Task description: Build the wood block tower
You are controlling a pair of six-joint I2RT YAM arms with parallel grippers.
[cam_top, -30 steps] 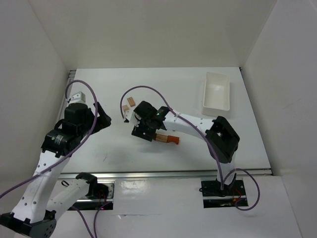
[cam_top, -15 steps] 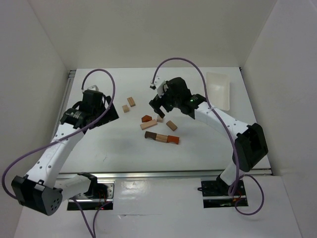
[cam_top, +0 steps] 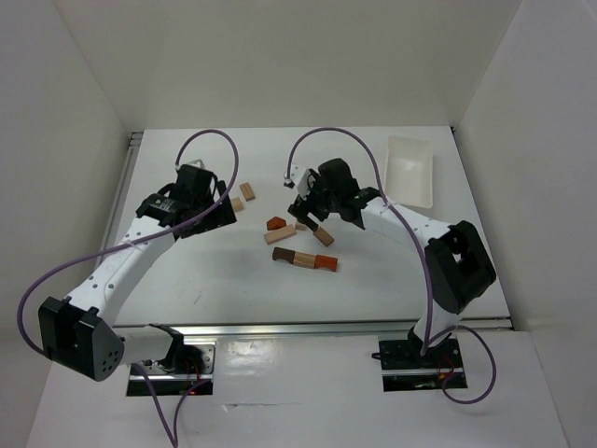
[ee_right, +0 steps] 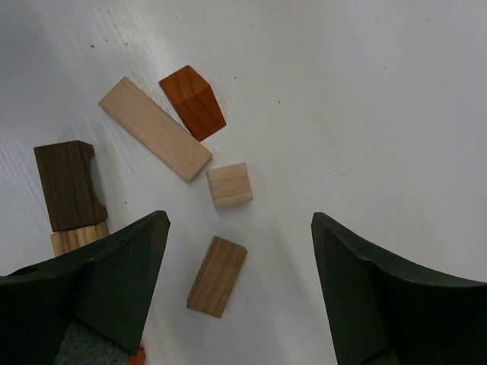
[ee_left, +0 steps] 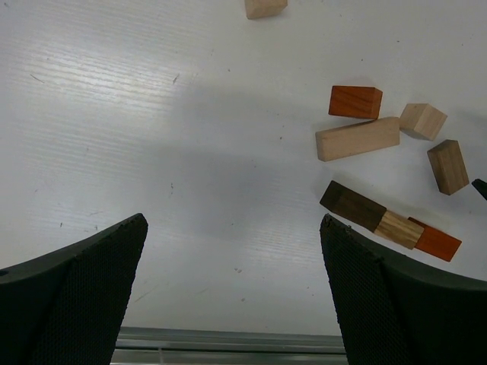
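White desk inside a white-walled enclosure, with a white tray at its far right corner. We note that the wooden pieces all lie loose and flat on the desk; none is stacked.

Central cluster: a reddish-orange block lies just beside a long tan bar. A small tan cube and a short tan block are near them. Closer to the arm bases, a dark brown piece, a striped tan piece and an orange piece lie end to end in one row. Two tan blocks sit apart, far-left of the cluster.

Left tool: released, jaws spread wide, nothing between them, above bare desk left of the cluster.

Right tool: released, gripping nothing. It hovers over the cluster, and we see the short tan block on the desk between its fingers.
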